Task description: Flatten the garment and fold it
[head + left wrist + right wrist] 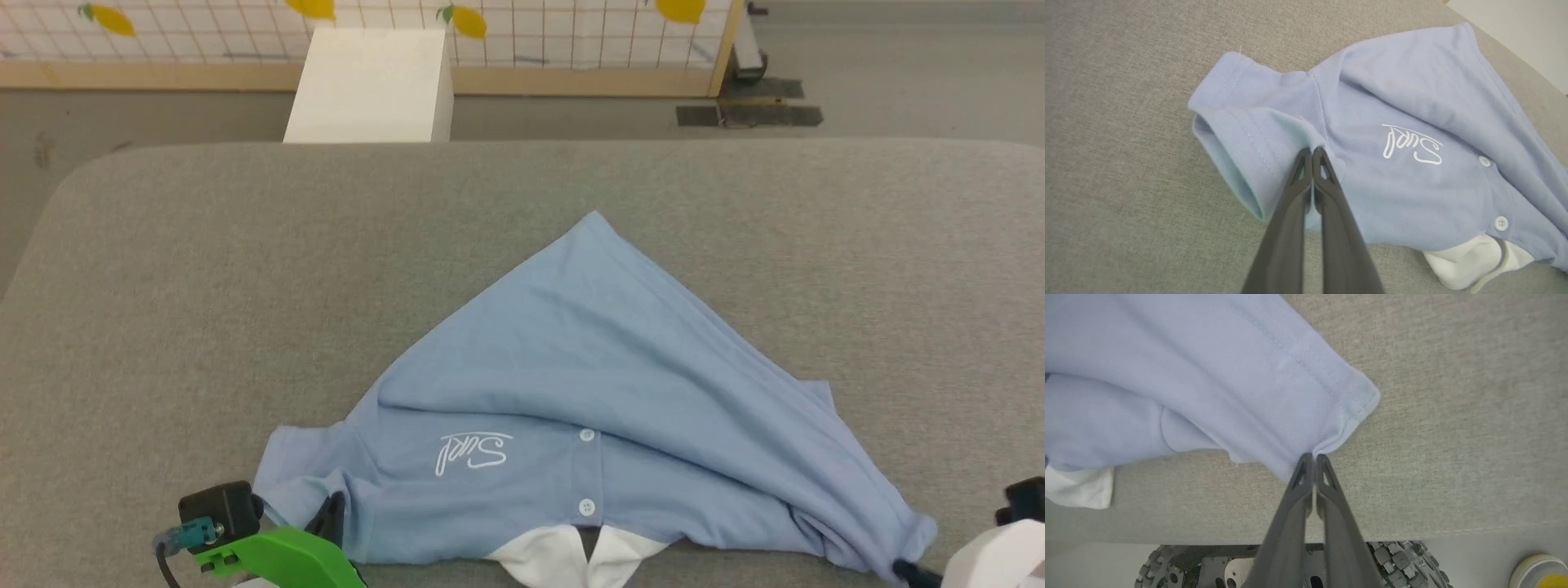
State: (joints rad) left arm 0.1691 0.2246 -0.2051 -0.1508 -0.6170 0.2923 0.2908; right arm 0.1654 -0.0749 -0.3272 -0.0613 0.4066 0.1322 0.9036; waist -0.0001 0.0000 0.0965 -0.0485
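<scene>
My left gripper (1312, 155) pinching the garment (1404, 90).
Both fingers (1286, 220) meet on a fold at the sleeve (1237, 122) seam; the shirt lies rumpled on grey cloth (1118, 163), white logo (1412, 143) facing up.

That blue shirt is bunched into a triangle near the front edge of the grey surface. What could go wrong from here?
The left end effector pinches only a little cloth at the sleeve of the shirt, and the right end effector just a hem corner; either grip might slip under tension. The white collar lies close to the near edge of the grey surface, so a pull toward the robot could drag the shirt off.
</scene>
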